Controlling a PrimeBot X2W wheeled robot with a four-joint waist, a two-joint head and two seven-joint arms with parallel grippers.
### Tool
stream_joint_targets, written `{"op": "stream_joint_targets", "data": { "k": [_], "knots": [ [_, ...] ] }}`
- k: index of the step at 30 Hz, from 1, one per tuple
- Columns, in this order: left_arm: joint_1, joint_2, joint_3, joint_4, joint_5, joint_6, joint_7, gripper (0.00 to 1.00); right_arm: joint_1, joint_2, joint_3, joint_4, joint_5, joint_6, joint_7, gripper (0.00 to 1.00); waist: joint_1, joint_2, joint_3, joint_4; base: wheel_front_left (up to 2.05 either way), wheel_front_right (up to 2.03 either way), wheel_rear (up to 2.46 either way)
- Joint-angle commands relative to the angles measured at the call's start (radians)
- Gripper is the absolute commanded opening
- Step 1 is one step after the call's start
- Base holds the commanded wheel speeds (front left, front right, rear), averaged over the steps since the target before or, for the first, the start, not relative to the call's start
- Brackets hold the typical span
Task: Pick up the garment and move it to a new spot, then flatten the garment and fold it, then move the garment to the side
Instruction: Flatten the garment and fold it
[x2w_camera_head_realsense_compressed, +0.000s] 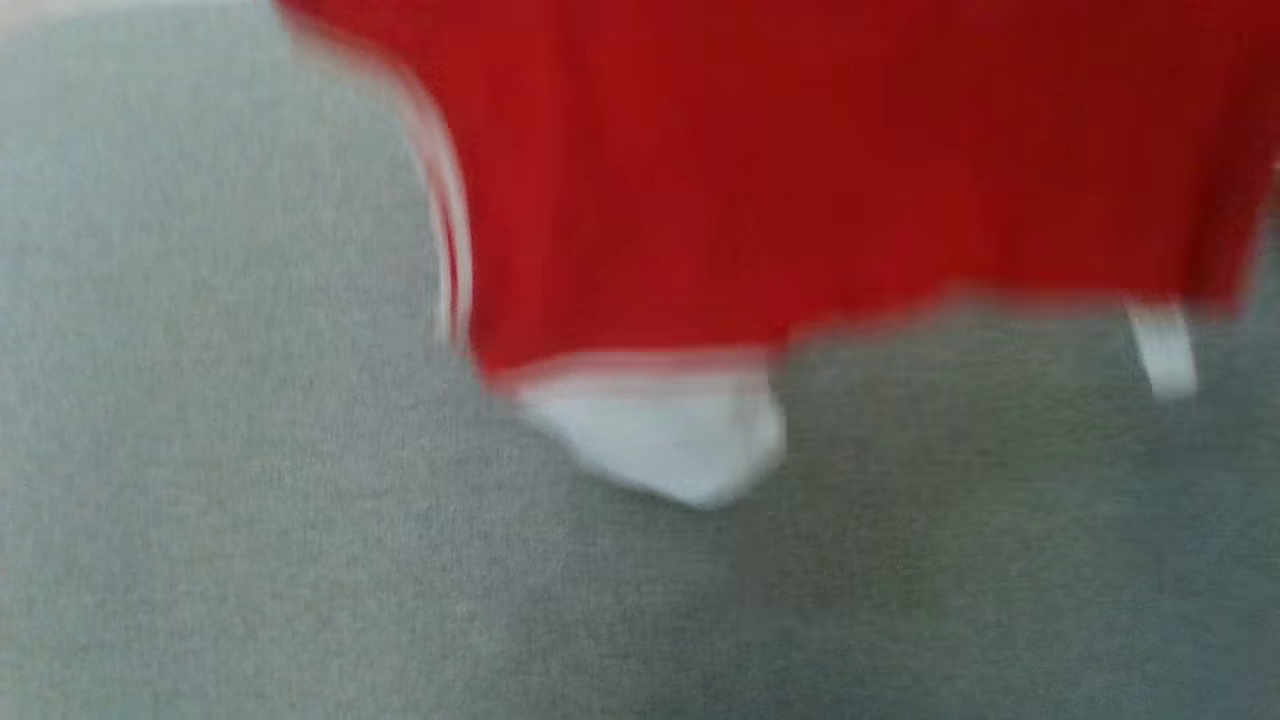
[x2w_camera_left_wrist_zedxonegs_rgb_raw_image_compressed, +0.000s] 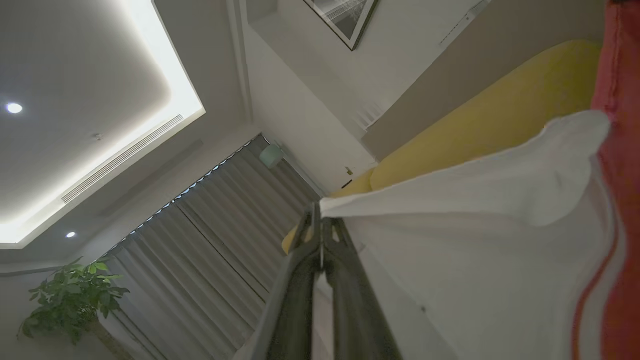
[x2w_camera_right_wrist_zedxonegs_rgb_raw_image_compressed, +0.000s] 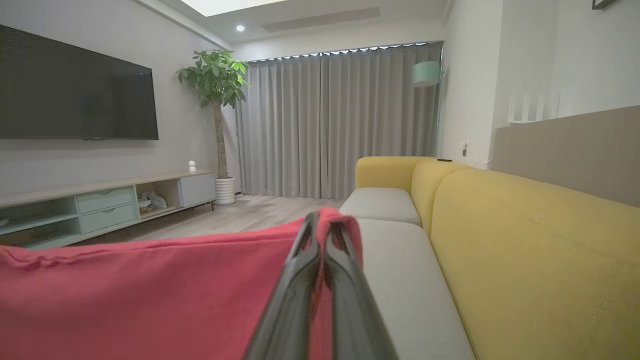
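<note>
Garment (x2w_camera_head_realsense_compressed: 800, 170), red with white trim, hangs above the grey sofa seat (x2w_camera_head_realsense_compressed: 250, 520); the head view is blurred. Left gripper (x2w_camera_left_wrist_zedxonegs_rgb_raw_image_compressed: 320, 222) is clamped on its white edge. Right gripper (x2w_camera_right_wrist_zedxonegs_rgb_raw_image_compressed: 322, 227) is clamped on its red edge, beside the yellow backrest (x2w_camera_right_wrist_zedxonegs_rgb_raw_image_compressed: 525, 240).

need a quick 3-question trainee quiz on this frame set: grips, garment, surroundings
1. True or false: the left gripper is shut on a white part of the garment.
2. Multiple choice: in the right wrist view, what colour is the fabric pinched at the tips of the right gripper? A) red B) white C) grey
3. Fill in the missing word: the sofa has grey seat cushions and a ___ backrest.

Key: 1 true; 2 A; 3 yellow
</note>
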Motion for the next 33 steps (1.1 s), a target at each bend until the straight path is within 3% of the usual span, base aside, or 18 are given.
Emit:
{"op": "stream_joint_targets", "data": {
  "k": [1, 7, 14, 21, 27, 33],
  "knots": [
    [-0.108, 0.014, 0.050, 0.034, 0.032, 0.016, -0.038, 0.00, -0.071, 0.000, 0.012, 0.023, -0.036, -0.001, -0.042, 0.00, -0.0004, 0.0000, 0.104, 0.047, 0.00, 0.00, 0.00],
    [-0.242, -0.071, 0.059, 0.161, 0.116, 0.098, -0.153, 0.00, -0.238, -0.024, 0.094, 0.149, -0.114, -0.001, -0.207, 0.00, -0.0004, 0.0000, 0.168, 0.088, 0.00, 0.00, 0.00],
    [-0.122, -0.092, 0.055, 0.153, 0.067, 0.071, -0.170, 0.00, -0.217, -0.049, 0.205, 0.223, -0.071, -0.001, -0.277, 0.00, -0.0004, 0.0000, 0.197, 0.102, 0.00, 0.00, 0.00],
    [0.255, -0.059, 0.081, -0.030, -0.002, 0.091, -0.171, 0.00, -0.026, -0.090, 0.308, 0.255, 0.021, -0.001, -0.329, 0.00, -0.0004, 0.0000, 0.183, 0.101, 0.00, 0.00, 0.00],
    [0.667, -0.028, 0.101, -0.200, -0.055, 0.157, -0.171, 0.00, 0.241, -0.134, 0.326, 0.235, 0.110, -0.001, -0.358, 0.00, -0.0004, 0.0000, 0.118, 0.082, 0.00, 0.00, 0.00],
    [1.034, -0.025, 0.103, -0.288, -0.106, 0.240, -0.171, 0.00, 0.523, -0.136, 0.287, 0.143, 0.143, -0.001, -0.362, 0.00, -0.0004, 0.0000, 0.055, 0.042, 0.00, 0.00, 0.00]
  ]
}}
